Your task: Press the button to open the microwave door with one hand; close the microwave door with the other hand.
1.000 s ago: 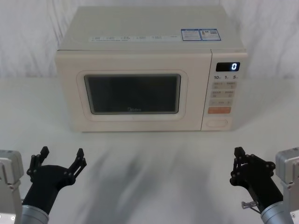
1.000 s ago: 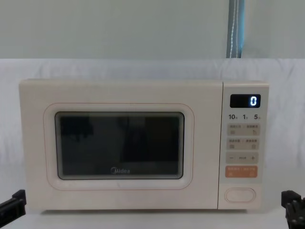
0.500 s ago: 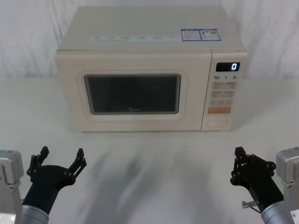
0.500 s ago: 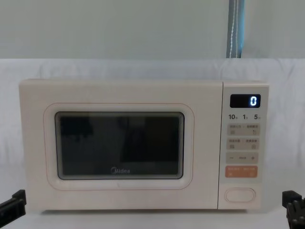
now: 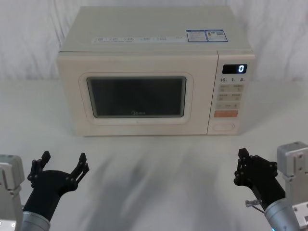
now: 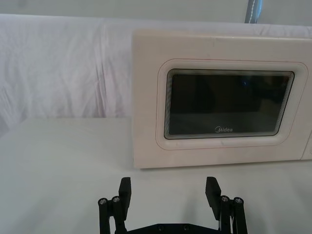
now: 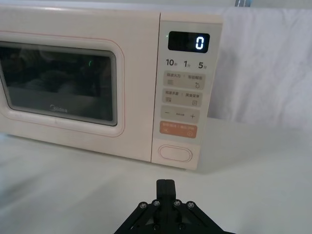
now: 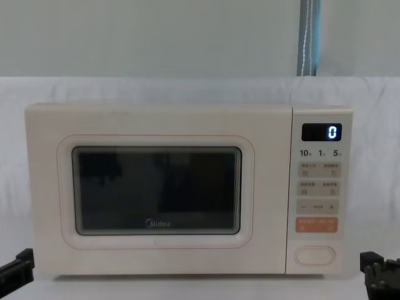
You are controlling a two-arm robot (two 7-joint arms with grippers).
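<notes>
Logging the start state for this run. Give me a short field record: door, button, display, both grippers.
door: microwave door shut, flush with the front
button: wide blank button at the bottom of the control panel, untouched
display: display reads 0
left gripper: left gripper open, low on the table, in front of the door's left side, clear of the microwave
right gripper: right gripper shut, low in front of the control panel, short of the button

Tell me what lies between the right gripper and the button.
Nothing: bare white table separates the right gripper from the button, as the right wrist view shows.
</notes>
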